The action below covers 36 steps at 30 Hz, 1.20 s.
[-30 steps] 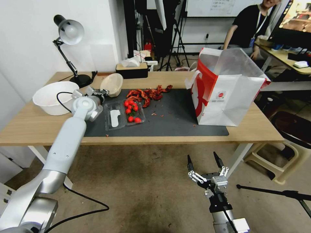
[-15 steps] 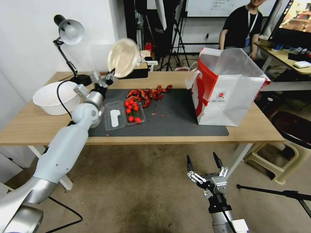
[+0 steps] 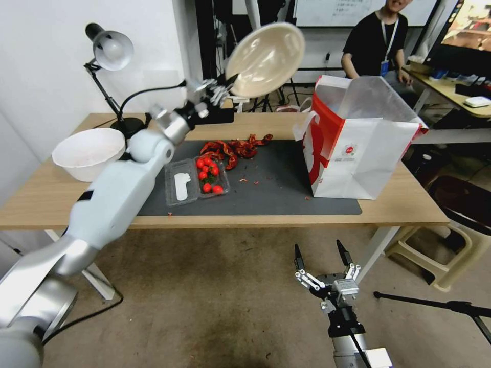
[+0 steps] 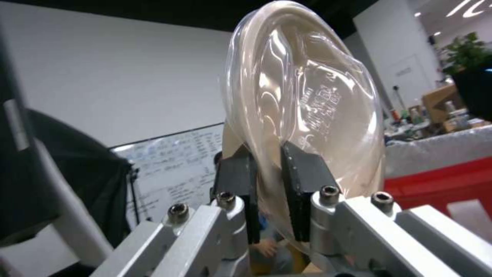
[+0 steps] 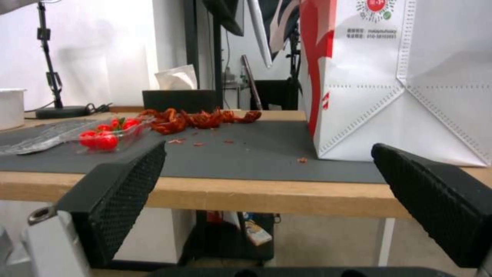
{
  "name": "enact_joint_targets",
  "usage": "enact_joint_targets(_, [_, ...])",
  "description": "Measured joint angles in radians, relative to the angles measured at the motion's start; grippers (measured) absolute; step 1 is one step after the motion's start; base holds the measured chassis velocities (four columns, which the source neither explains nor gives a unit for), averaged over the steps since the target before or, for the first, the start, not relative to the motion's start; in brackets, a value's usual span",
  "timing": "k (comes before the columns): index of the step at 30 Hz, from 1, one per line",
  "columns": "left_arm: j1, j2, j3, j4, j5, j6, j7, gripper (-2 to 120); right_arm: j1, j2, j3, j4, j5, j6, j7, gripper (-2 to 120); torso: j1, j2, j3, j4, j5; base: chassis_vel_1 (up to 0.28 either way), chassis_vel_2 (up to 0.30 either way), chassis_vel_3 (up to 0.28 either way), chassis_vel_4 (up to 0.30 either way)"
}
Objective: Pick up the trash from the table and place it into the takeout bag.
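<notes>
Desk [image 3: 61,199]: light wood, dark grey mat [image 3: 276,179] laid on top.
Takeout bag [image 3: 368,153]: stood upright on mat's right end, mouth open.
Left gripper [image 3: 225,87]: raised above desk's back edge; jaws clamped on rim of beige plastic bowl [image 3: 266,59], bowl held tilted in air, left of bag.
Right gripper [image 3: 323,258]: parked low in front of desk, jaws spread, nothing held.
Mat centre: red scraps [image 3: 232,147], clear tray w/ tomatoes [image 3: 197,180].
Desk left: large white bowl [image 3: 88,153].

Light-wood table [image 3: 61,197] under dark mat [image 3: 276,189], takeout bag [image 3: 358,153], white bowl [image 3: 87,153].
</notes>
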Motion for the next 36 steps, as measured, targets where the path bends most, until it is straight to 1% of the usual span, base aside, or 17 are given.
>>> enact_joint_targets(8, [-0.056, -0.040, 0.051, 0.017, 0.007, 0.009, -0.004, 10, 0.002, 0.012, -0.007, -0.007, -0.006, 0.004, -0.002, 100, 0.000, 0.000, 0.000, 0.0002, 0.0003, 0.000, 0.000, 0.000, 0.000])
enact_joint_targets(11, [-0.058, -0.041, 0.052, 0.018, 0.007, 0.009, -0.004, 10, 0.002, 0.012, -0.007, -0.007, -0.006, 0.004, -0.002, 100, 0.000, 0.000, 0.000, 0.0002, 0.0003, 0.000, 0.000, 0.000, 0.000])
enact_joint_targets(17, [-0.122, -0.082, 0.121, 0.031, 0.032, 0.031, -0.029, 10, 0.004, 0.011, -0.004, -0.006, -0.006, 0.003, -0.002, 100, 0.000, 0.000, 0.000, 0.0002, 0.0005, 0.000, 0.000, 0.000, 0.000])
enact_joint_targets(19, [-0.124, -0.083, 0.123, 0.032, 0.034, 0.031, -0.030, 10, 0.004, 0.011, -0.004, -0.006, -0.006, 0.003, -0.002, 100, 0.000, 0.000, 0.000, 0.0002, 0.0005, 0.000, 0.000, 0.000, 0.000])
enact_joint_targets(21, [-0.150, -0.101, 0.149, 0.040, 0.068, 0.038, -0.031, 10, 0.004, 0.008, 0.001, -0.003, -0.005, 0.001, -0.002, 100, 0.000, 0.000, 0.000, -0.0006, 0.0007, 0.000, 0.000, 0.000, 0.000])
enact_joint_targets(23, [-0.158, -0.106, 0.157, 0.042, 0.080, 0.040, -0.032, 10, 0.004, 0.007, 0.003, -0.002, -0.004, 0.001, -0.002, 100, 0.000, 0.000, 0.000, -0.0005, 0.0008, 0.000, 0.000, 0.000, 0.000])
enact_joint_targets(24, [-0.175, -0.117, 0.185, 0.057, 0.082, 0.047, -0.038, 10, 0.003, 0.004, 0.006, -0.001, -0.002, 0.001, -0.002, 100, 0.000, 0.000, 0.000, 0.0017, -0.0001, 0.000, 0.000, 0.000, 0.000])
enact_joint_targets(25, [-0.218, -0.146, 0.250, 0.083, 0.104, 0.053, -0.037, 10, 0.002, 0.002, 0.013, 0.004, 0.001, 0.001, -0.002, 100, 0.000, 0.000, 0.000, 0.0007, 0.0000, 0.000, 0.000, 0.000, 0.000])
enact_joint_targets(26, [-0.218, -0.146, 0.250, 0.083, 0.104, 0.053, -0.037, 10, 0.002, 0.002, 0.013, 0.004, 0.001, 0.001, -0.002, 100, 0.000, 0.000, 0.000, 0.0007, 0.0000, 0.000, 0.000, 0.000, 0.000])
enact_joint_targets(27, [-0.241, -0.159, 0.278, 0.100, 0.125, 0.052, -0.034, 10, 0.000, 0.003, 0.017, 0.005, 0.003, 0.001, -0.002, 100, 0.000, 0.000, 0.000, -0.0003, 0.0008, 0.000, 0.000, 0.000, 0.000])
enact_joint_targets(28, [-0.264, -0.177, 0.310, 0.124, 0.161, 0.049, -0.030, 10, -0.003, 0.003, 0.023, 0.006, 0.005, 0.003, -0.001, 100, 0.000, 0.000, 0.000, -0.0006, 0.0008, 0.000, 0.000, 0.000, 0.000])
enact_joint_targets(29, [-0.264, -0.177, 0.310, 0.124, 0.161, 0.049, -0.030, 10, -0.003, 0.003, 0.023, 0.006, 0.005, 0.003, -0.001, 100, 0.000, 0.000, 0.000, -0.0006, 0.0008, 0.000, 0.000, 0.000, 0.000])
enact_joint_targets(30, [-0.286, -0.194, 0.336, 0.145, 0.216, 0.045, -0.028, 10, -0.005, 0.004, 0.027, 0.006, 0.006, 0.006, -0.001, 100, 0.000, 0.000, 0.000, -0.0005, 0.0008, 0.000, 0.000, 0.000, 0.000])
enact_joint_targets(31, [-0.302, -0.209, 0.347, 0.163, 0.278, 0.043, -0.028, 10, -0.008, 0.005, 0.031, 0.006, 0.009, 0.012, -0.001, 100, 0.000, 0.000, 0.000, 0.0004, 0.0002, 0.000, 0.000, 0.000, 0.000])
enact_joint_targets(34, [-0.310, -0.220, 0.358, 0.177, 0.312, 0.043, -0.030, 10, -0.013, 0.006, 0.035, 0.006, 0.012, 0.018, -0.001, 100, 0.000, 0.000, 0.000, 0.0004, 0.0001, 0.000, 0.000, 0.000, 0.000])
enact_joint_targets(35, [-0.311, -0.220, 0.362, 0.177, 0.318, 0.043, -0.030, 15, -0.015, 0.005, 0.039, 0.007, 0.013, 0.019, -0.001, 100, 0.000, 0.000, 0.000, 0.0002, 0.0003, 0.000, 0.000, 0.000, 0.000])
enact_joint_targets(36, [-0.311, -0.220, 0.362, 0.177, 0.318, 0.043, -0.030, 15, -0.015, 0.005, 0.039, 0.007, 0.013, 0.019, -0.001, 100, 0.000, 0.000, 0.000, 0.0002, 0.0003, 0.000, 0.000, 0.000, 0.000])
